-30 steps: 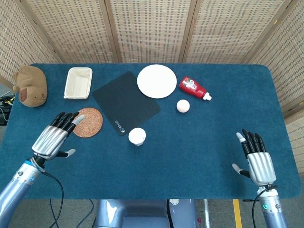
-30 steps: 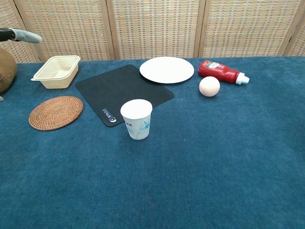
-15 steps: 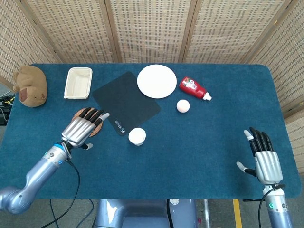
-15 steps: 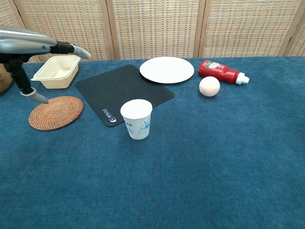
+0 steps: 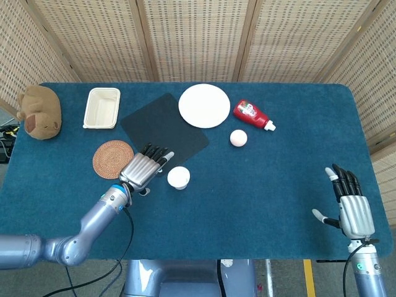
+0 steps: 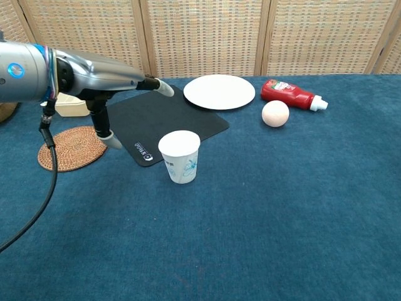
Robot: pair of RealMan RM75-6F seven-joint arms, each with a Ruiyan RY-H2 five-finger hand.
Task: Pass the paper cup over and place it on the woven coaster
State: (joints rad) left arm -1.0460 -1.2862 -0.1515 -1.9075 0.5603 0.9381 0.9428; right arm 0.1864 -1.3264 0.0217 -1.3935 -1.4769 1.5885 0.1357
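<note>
A white paper cup [image 5: 178, 177] [image 6: 180, 156] with a blue print stands upright near the table's middle, by the black mat's front corner. To its left lies the round woven coaster [image 5: 113, 159] [image 6: 72, 148], bare. My left hand [image 5: 143, 167] [image 6: 109, 81] hovers open between coaster and cup, fingers stretched toward the cup and apart from it. My right hand [image 5: 351, 206] is open at the table's right front edge, far from the cup, and shows only in the head view.
A black mat [image 5: 164, 133] lies behind the cup. A white plate [image 5: 204, 105], a red bottle on its side [image 5: 252, 115] and a pale ball [image 5: 238, 138] sit at the back right. A cream tray [image 5: 103, 107] and a brown plush toy [image 5: 39, 112] are at the back left.
My left hand has swept right, from over the coaster to just left of the cup. My right hand has barely moved near the right front edge. The cup has not moved.
</note>
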